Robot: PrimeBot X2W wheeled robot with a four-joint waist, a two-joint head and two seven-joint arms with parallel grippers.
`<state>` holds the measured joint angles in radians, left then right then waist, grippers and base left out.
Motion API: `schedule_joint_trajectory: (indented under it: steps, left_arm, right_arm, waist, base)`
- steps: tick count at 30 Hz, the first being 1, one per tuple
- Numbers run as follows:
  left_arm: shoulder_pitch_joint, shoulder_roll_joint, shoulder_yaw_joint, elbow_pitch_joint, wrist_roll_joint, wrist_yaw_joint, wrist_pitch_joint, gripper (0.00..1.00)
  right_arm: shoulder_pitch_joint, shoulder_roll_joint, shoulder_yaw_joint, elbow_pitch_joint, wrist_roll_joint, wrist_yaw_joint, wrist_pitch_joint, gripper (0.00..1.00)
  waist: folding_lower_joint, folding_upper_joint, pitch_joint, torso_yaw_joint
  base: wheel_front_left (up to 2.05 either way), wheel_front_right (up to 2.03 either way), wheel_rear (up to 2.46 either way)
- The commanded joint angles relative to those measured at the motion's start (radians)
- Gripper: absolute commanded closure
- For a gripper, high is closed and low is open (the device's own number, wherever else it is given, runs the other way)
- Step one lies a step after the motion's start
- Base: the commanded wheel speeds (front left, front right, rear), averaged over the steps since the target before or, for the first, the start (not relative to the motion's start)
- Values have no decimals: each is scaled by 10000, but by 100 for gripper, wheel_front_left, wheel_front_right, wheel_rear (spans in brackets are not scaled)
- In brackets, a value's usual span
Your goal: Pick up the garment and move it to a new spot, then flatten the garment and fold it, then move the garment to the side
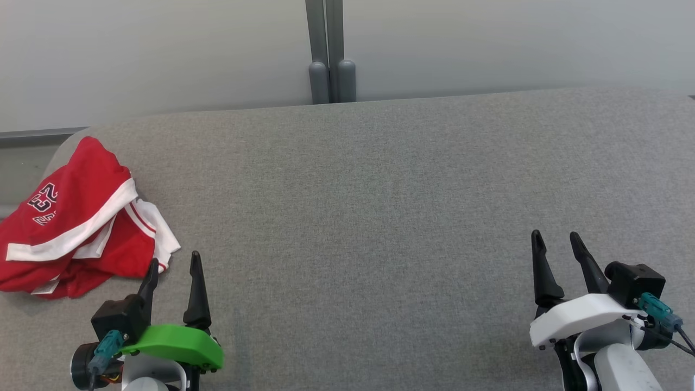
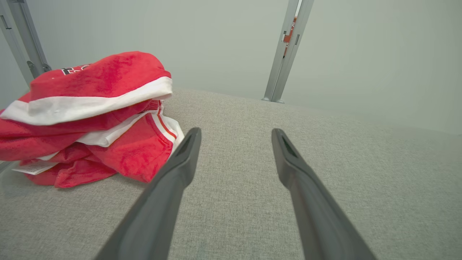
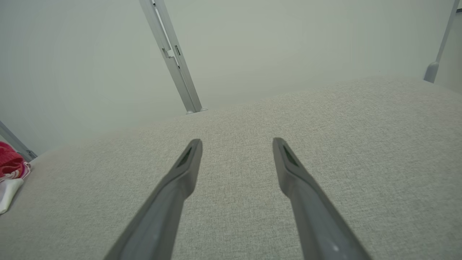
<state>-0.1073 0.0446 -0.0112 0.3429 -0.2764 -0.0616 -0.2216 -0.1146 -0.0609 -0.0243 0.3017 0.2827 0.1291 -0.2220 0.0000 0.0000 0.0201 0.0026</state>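
Note:
The garment [image 1: 81, 222] is a red jersey with white bands and dark numbers, lying crumpled at the far left of the grey fabric table [image 1: 380, 206]. My left gripper [image 1: 175, 259] stands open just to its right, its fingertips close to the white hem and apart from it. In the left wrist view the garment [image 2: 94, 119] is heaped left of my open left gripper [image 2: 236, 131]. My right gripper [image 1: 555, 235] is open over bare fabric at the lower right. The right wrist view shows that open right gripper [image 3: 236, 141] and a red and white corner of the garment [image 3: 11, 173] at the far left edge.
A pale wall [image 1: 488, 43] runs behind the table, with a grey metal post [image 1: 328, 49] at its middle. The table's left edge [image 1: 54, 155] drops off beside the garment.

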Motion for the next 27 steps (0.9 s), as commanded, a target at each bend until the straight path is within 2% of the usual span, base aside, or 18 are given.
schedule_joint_trajectory:
  steps: [1,21,27]
  left_arm:
    - [-117,79,-18,14,246,78,-92,0]
    - [-89,92,-40,81,1426,123,-463,0]
    - [-111,91,-16,109,1387,155,-445,0]
  right_arm:
    - [-85,3,-25,30,-270,25,-89,0]
    - [-49,79,-178,263,-1666,18,-458,0]
    - [-61,88,-100,320,-1592,18,-440,0]
  waist:
    - [0,0,-8,4]
    - [0,0,-9,84]
    - [0,0,8,214]
  base:
    - [0,0,0]
    - [0,0,0]
    - [0,0,0]
